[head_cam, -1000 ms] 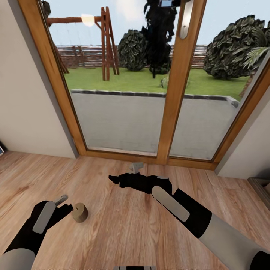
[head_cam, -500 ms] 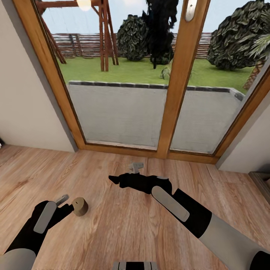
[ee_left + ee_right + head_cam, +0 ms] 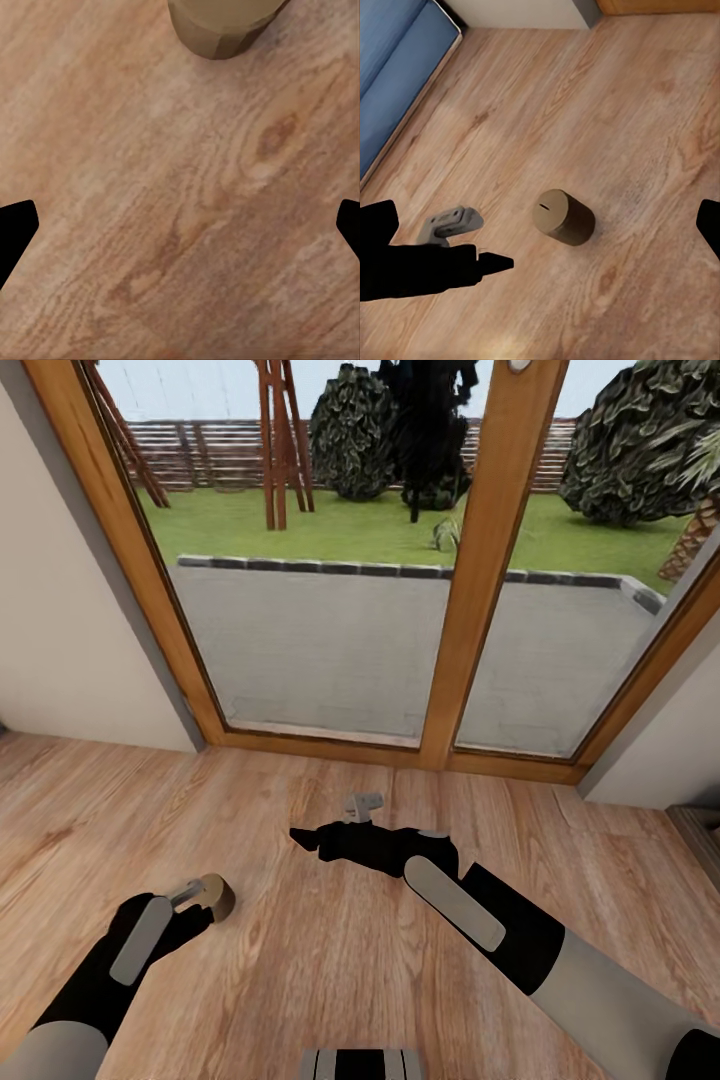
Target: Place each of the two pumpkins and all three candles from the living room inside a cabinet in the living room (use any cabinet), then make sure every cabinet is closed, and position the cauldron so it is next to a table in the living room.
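Head view: a wood-grain plank floor (image 3: 330, 960) fills the lower half of the frame, and a glazed patio door with an orange-brown wooden frame (image 3: 470, 610) fills the upper half, with grass and dark bushes beyond the glass. At lower left, the black left gripper (image 3: 190, 900) reaches toward a short, stubby tan candle (image 3: 216, 895) that stands upright on the floor, its grey fingertip touching or just beside the candle's near edge. At centre, the black right gripper (image 3: 325, 838) hangs above bare floor, carrying nothing, well apart from the candle.

Left wrist view: at the top centre edge of the frame is the lower part of the tan candle (image 3: 221, 26), with plank floor below it. Two black finger ends sit at the far left and far right edges, so the jaws are spread wide with nothing between them.

Right wrist view: the candle (image 3: 564, 216) stands at centre, its dark wick slot visible on top. The left gripper (image 3: 472, 247) enters from lower left, just short of it. A blue cushioned surface (image 3: 394, 75) occupies the upper left corner. This gripper's own black finger ends sit at opposite edges, spread wide.

The step in hand looks like picking up this candle. The next move probably calls for bringing the left jaws around the cylinder, then closing.
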